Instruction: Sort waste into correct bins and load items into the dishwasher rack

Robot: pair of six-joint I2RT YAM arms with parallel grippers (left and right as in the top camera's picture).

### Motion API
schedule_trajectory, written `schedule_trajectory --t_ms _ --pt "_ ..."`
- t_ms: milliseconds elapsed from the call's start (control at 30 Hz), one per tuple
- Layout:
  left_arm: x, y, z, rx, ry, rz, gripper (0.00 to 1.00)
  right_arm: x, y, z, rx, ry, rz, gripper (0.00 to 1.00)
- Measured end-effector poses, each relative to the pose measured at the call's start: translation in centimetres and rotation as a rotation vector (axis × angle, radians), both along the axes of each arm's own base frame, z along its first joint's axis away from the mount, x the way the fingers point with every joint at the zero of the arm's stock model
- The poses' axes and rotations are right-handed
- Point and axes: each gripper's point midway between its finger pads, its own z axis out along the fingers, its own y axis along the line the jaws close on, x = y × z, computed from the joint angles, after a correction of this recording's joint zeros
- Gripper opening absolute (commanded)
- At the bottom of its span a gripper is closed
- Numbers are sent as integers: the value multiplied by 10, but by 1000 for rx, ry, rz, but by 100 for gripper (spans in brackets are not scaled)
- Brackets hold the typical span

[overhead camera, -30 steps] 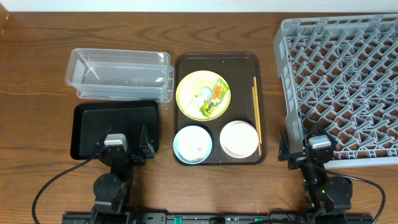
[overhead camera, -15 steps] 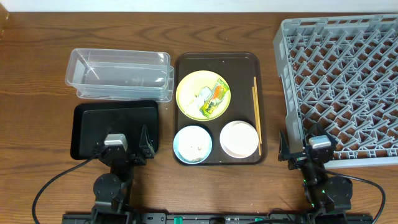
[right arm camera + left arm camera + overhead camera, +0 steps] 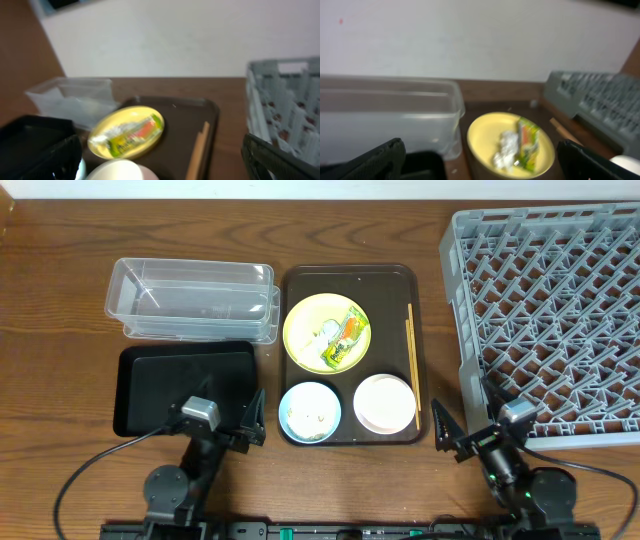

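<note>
Black jaws on both arms are spread wide, nothing held. The left gripper (image 3: 225, 425) hovers high by the black bin (image 3: 160, 380) and the right gripper (image 3: 468, 430) by the rack (image 3: 550, 310) corner, both angled in toward the brown tray (image 3: 300, 290). On that tray a yellow plate (image 3: 310, 320) carries the wrapper (image 3: 343, 340) and white scraps (image 3: 322, 335), with chopsticks (image 3: 411, 360) lying beside it

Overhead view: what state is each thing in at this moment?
yellow plate: holds wrapper and white scraps
blue bowl: a few crumbs inside
white bowl: empty
chopsticks: lying flat on brown tray
clear tub: empty
black tray: empty where visible
dishwasher rack: empty
left gripper: open, holding nothing
right gripper: open, holding nothing
</note>
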Motion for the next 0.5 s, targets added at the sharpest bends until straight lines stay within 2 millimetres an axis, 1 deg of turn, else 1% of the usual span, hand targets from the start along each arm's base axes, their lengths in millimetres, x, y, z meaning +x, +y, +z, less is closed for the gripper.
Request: schedule_trajectory --t_ms 67,100,133,167,233,300,333,433,500 --pt "-2 -2 23 -22 -15 -14 99 -7 3 31 10 -39 25 99" --pt "-3 -3 38 -35 -20 -20 99 -12 5 49 13 -59 39 99" --pt "-4 -4 49 -42 -11 -27 99 -17 7 71 17 -75 53 99" --pt "-4 -6 62 -51 6 -39 99 -20 8 83 17 -75 62 99" --pt "-2 -10 77 -65 67 -62 99 -21 10 98 15 -25 77 99" --pt "2 -16 84 -70 166 -88 99 -17 11 104 15 58 83 99" --pt "6 -20 84 -70 236 -107 99 -13 12 102 12 120 85 99" --pt "13 -32 83 -81 473 -160 99 4 14 86 -3 346 86 99" --pt "15 -37 85 -89 597 -180 99 13 16 76 -19 476 90 99"
